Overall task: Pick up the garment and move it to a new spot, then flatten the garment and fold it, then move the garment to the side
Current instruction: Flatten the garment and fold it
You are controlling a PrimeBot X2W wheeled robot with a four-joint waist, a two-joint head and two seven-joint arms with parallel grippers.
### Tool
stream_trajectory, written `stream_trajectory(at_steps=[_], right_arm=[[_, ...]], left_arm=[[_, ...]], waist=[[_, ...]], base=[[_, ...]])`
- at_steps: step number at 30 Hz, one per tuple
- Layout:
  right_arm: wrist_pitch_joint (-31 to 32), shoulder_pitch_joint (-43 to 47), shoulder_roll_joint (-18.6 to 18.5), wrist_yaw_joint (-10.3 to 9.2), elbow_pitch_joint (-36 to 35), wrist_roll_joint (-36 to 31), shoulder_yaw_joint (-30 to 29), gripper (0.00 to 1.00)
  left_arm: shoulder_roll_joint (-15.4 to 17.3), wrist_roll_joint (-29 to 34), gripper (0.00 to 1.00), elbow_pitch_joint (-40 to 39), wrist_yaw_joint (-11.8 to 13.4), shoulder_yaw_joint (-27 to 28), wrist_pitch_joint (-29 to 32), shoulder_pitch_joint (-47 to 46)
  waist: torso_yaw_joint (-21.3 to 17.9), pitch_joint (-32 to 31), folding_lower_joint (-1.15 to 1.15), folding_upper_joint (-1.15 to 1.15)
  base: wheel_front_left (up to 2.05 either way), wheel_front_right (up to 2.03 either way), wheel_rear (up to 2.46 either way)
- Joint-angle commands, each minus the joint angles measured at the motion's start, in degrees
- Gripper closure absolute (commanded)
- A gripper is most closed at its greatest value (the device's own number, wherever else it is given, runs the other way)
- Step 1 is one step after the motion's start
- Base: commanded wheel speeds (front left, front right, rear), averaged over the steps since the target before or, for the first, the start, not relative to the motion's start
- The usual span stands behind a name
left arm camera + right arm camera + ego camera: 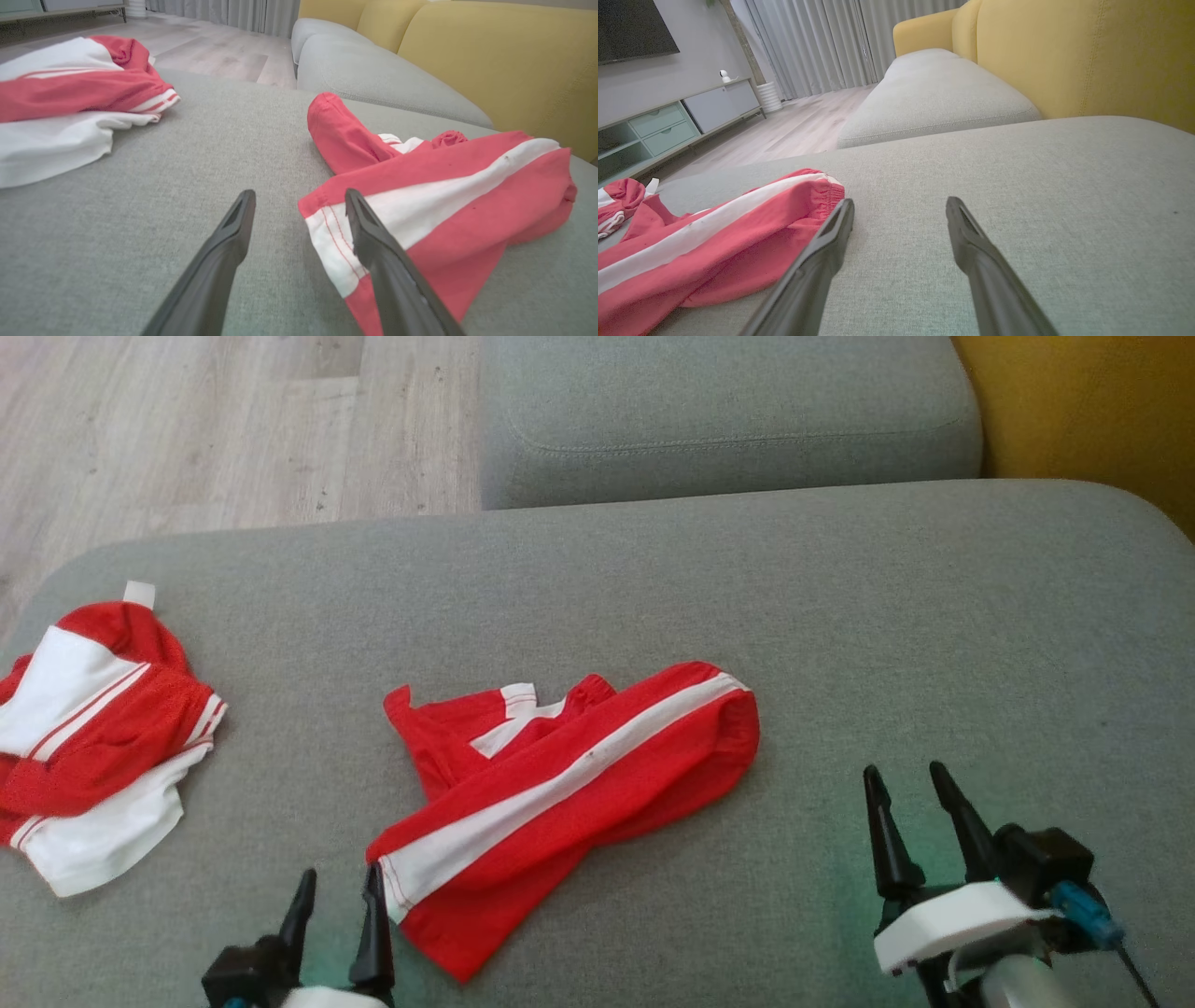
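The garment [89, 737], red mesh with white panels, striped trim and a small white label, lies bunched at the far left of the grey sofa seat [840, 616]; it is at the upper left in the left wrist view [70, 93]. A second red piece with a broad white stripe [569, 775] lies crumpled mid-seat. My left gripper [340, 875] is open, low over the seat, its right finger at that piece's white hem corner [327, 233]. My right gripper [904, 770] is open over bare cushion to the right of the striped piece [714, 242].
A second grey cushion [728, 420] adjoins the seat at the back, with a yellow backrest [1092, 411] to the right. Wooden floor [187, 429] lies beyond the seat's left and far edges. A low cabinet [668, 126] stands across the room.
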Motion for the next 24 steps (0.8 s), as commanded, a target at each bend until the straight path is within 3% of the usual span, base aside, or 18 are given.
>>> stream_trajectory(at_steps=[1,7,13,20,24], right_arm=[[-0.62,-1.51,0.08,-0.04,-2.77,0.07,1.14,0.0],[-0.62,-1.41,0.1,-0.04,-5.85,-0.79,0.83,0.0],[-0.62,-1.38,0.11,-0.04,-6.99,-1.61,1.3,0.0],[-0.62,-0.79,0.11,-0.04,-6.17,-1.24,1.83,0.0],[-0.62,-0.68,0.11,-0.04,-5.42,-1.23,1.9,0.0]], left_arm=[[0.11,1.3,0.0,-2.77,0.55,2.43,-0.71,-1.54],[-0.11,5.65,0.0,-6.35,3.98,3.64,-0.71,-0.53],[-0.14,5.76,0.0,-7.21,5.08,3.01,-0.71,-0.17],[-0.15,2.89,0.0,-6.31,3.94,1.6,-0.71,-0.02],[-0.15,-0.77,0.0,-4.55,1.28,-0.52,-0.71,0.03]], waist=[[0.01,0.1,0.0,0.0],[-0.12,0.18,0.0,0.0],[-0.17,0.35,0.0,0.0],[-0.03,0.61,0.0,0.0],[0.01,1.04,0.0,0.0]], base=[[0.0,0.0,0.0],[0.0,0.0,0.0],[0.0,0.0,0.0],[0.0,0.0,0.0],[0.0,0.0,0.0]])
